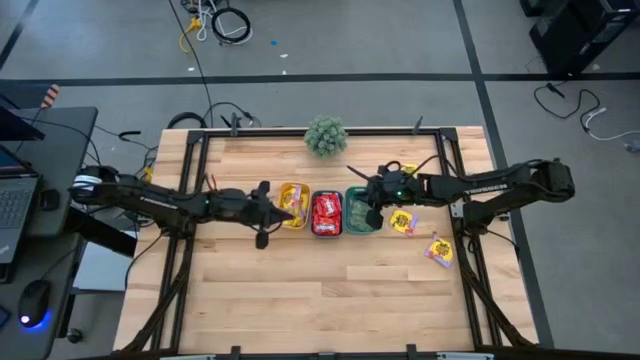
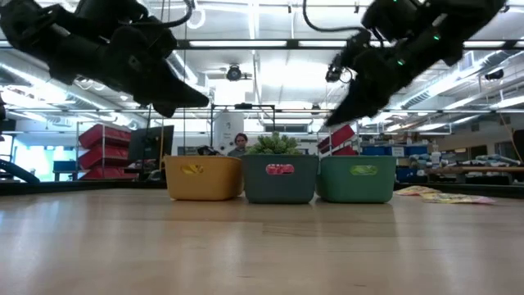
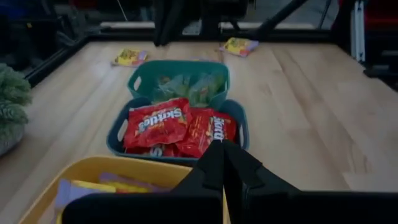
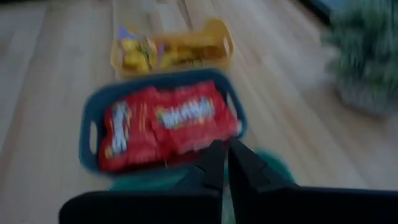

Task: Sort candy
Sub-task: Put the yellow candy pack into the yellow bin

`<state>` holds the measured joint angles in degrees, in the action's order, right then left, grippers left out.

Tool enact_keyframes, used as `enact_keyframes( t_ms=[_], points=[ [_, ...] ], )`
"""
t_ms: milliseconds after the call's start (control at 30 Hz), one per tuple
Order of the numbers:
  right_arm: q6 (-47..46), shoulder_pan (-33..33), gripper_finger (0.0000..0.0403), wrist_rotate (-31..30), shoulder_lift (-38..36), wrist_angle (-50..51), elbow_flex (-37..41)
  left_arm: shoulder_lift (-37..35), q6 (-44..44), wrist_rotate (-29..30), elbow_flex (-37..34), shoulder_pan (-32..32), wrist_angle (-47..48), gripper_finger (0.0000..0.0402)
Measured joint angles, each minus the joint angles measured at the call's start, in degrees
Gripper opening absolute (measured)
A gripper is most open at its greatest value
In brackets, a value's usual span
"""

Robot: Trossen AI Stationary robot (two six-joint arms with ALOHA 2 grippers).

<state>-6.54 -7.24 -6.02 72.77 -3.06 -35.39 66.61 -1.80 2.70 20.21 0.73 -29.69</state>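
Observation:
Three oblong trays stand side by side mid-table. A yellow tray holds yellow candy, a dark teal tray holds red candy packets, and a green tray holds pale green candy. Loose yellow candy packets lie flat on the wood to the right of the trays. My left gripper hovers shut above the yellow tray's left side. My right gripper hangs shut above the green tray, with nothing seen between its fingers.
A spiky green plant ball sits at the far edge behind the trays. Another yellow packet lies at the far right near the frame rail. Bare wood stretches across the near half of the table. A person shows in the room beyond.

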Motion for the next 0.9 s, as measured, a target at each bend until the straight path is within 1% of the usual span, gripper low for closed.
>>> enact_keyframes(
  t_ms=[100,167,233,367,433,533,733,900],
  points=[
    [-2.7,0.1,0.0018,-0.2,-1.9,1.3,2.5,0.0,-0.4,-0.1,-1.9,-0.3,-4.6,0.0],
    [-4.6,-0.1,0.0025,-1.4,-4.0,5.6,3.2,0.0,-1.1,-0.4,-3.0,-0.5,-6.4,0.0],
    [-7.1,-0.6,0.0034,-4.8,-6.3,11.8,3.3,0.0,-1.5,-0.5,-3.8,-0.8,-8.2,0.0],
    [-13.6,-2.7,0.0065,-13.1,-11.3,26.0,3.3,0.0,-1.9,-0.7,-4.2,-1.3,-8.4,0.0],
    [-16.9,-4.5,0.0084,-15.7,-12.9,32.5,3.3,0.0,-1.9,-0.7,-4.2,-1.4,-8.7,0.0],
    [-22.2,-7.5,0.0115,-18.4,-13.9,38.4,3.7,0.0,-1.9,-0.7,-4.2,-1.5,-8.6,0.0],
    [-29.8,-14.8,0.0171,-17.6,-13.8,39.1,7.2,0.0,-1.9,-0.7,-4.2,-1.6,-9.6,0.0],
    [-35.1,-20.7,0.0194,-16.5,-13.8,38.6,10.1,0.0,-1.8,-0.7,-4.2,-1.6,-9.6,0.0]
  ],
)
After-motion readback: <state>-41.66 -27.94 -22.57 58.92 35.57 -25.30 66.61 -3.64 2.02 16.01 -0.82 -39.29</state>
